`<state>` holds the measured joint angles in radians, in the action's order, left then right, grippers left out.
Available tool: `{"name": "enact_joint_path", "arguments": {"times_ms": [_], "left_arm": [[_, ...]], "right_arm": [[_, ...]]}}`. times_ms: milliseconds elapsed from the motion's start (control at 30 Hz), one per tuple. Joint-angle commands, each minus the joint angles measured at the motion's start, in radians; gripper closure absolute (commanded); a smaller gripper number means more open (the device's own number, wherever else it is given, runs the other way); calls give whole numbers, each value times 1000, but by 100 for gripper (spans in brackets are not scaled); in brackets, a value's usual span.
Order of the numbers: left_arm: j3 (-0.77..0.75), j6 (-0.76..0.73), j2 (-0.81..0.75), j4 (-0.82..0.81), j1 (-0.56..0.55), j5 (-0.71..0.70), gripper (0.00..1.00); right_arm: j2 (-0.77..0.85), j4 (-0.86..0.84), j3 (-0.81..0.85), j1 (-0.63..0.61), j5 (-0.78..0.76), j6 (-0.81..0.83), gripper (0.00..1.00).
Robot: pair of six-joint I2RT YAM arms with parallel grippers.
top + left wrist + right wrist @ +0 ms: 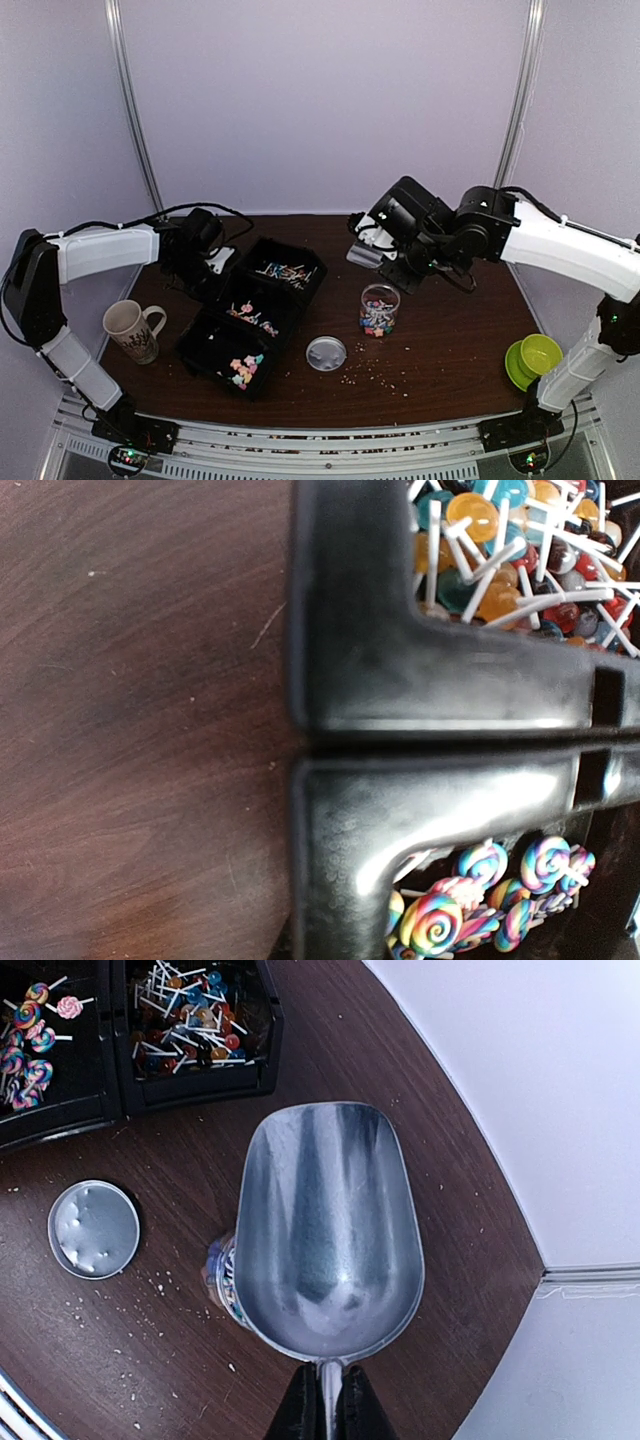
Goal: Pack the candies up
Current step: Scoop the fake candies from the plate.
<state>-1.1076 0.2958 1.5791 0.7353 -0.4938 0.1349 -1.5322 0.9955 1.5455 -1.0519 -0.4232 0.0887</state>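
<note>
Right hand (325,1405): fingers pinched tight on the thin handle of the metal scoop (330,1220), whose bowl is bare.
Left hand (207,262): closed, just beside the left wall of the black tray (190,345). Its fingers do not show in its own camera, so I cannot tell whether it grips the rim.
Candies: some lie in the clear jar (379,310), directly under the scoop. The rest sit in the tray: ball lollipops (190,1030) in the far compartment, swirl lollipops (25,1045) in the middle, and star-shaped sweets (243,368) in the near one.
Step in hand: judging by the bare scoop over a part-filled jar, another load has to come from the tray.
Doing it well: enter a compartment with the scoop mouth low and slide along the floor. Level the bowl before lifting, carry it flat, and tip only once its lip is over the jar mouth. Lollipop sticks will likely snag and spill.
Edges: the compartment walls are tall and the jar mouth is narrower than the scoop. The jar probably tips easily if nudged.
Open room: bare counter (450,340) lies between jar and tray. The lid (94,1228) and pale crumbs (372,376) sit near the jar, while the mug (133,330) and green bowl (535,358) are well apart.
</note>
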Motion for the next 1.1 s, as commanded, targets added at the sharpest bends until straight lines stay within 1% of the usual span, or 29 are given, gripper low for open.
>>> {"name": "enact_joint_path", "arguments": {"times_ms": [0, 33, 100, 233, 333, 433, 533, 600, 700, 767, 933, 1067], "left_arm": [[-42, 15, 11, -115, -1, 226, 100], [-29, 31, 18, -145, 5, 281, 100], [-26, 40, 41, -160, 9, 344, 100], [-3, 62, 50, -205, 34, 432, 100], [20, 86, 58, -250, 45, 522, 100], [53, 148, 69, -321, 47, 637, 100], [67, 192, 62, -352, 47, 665, 100], [62, 181, 44, -307, 42, 607, 100], [19, 107, 20, -160, 24, 409, 100], [3, 76, 2, -98, 14, 292, 100], [-20, 25, -32, -24, -3, 120, 100], [-17, -10, -45, -18, -26, -9, 100]], "right_arm": [[-114, 93, 129, -29, -36, 2, 100], [-136, 115, 158, -31, -52, -11, 100], [-151, 118, 179, -32, -75, -39, 100], [-104, 37, 141, -31, -73, -93, 100], [-53, -45, 91, -28, -36, -104, 100], [-38, -64, 92, -29, 11, -100, 100], [-48, -48, 117, -30, 31, -89, 100], [-54, -42, 128, -29, 37, -78, 100], [-67, -22, 153, -31, 52, -60, 100], [-85, 0, 175, -30, 64, -43, 100], [-162, 83, 242, -35, 93, -10, 100], [-233, 136, 284, -42, 104, 6, 100]]}}
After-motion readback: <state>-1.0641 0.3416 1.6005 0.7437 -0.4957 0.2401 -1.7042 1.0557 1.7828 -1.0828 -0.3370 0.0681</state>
